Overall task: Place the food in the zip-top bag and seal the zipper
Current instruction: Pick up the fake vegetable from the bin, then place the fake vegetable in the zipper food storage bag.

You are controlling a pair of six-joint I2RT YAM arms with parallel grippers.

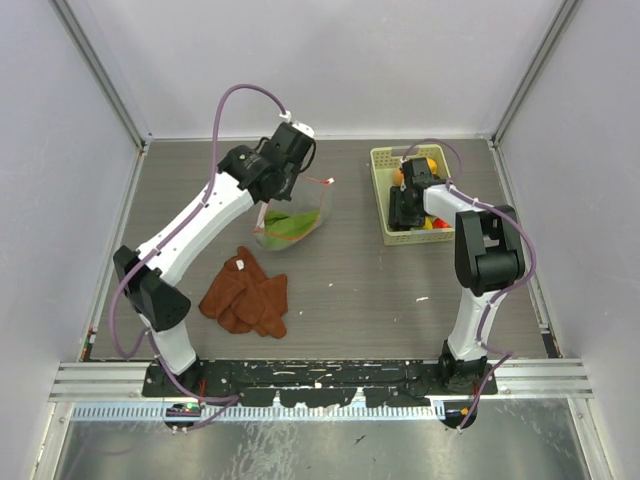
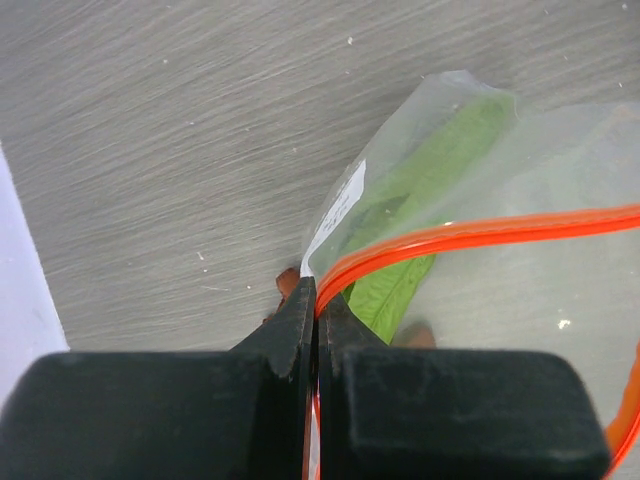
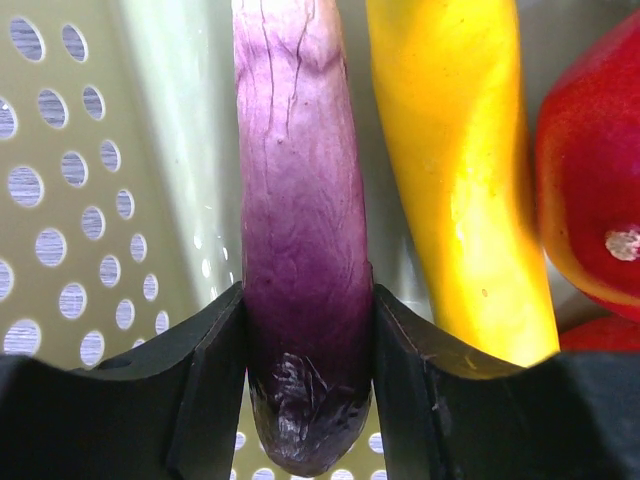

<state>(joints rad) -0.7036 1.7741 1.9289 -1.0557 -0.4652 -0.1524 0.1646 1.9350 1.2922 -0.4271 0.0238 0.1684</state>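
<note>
The zipper is being pinched partway along one side of the bag's opening by the left gripper, fingers pressed together; leaves are being held inside, mid-table. In the basket, the purple piece is being clasped on both sides by the right gripper, beside the banana and apple.
</note>
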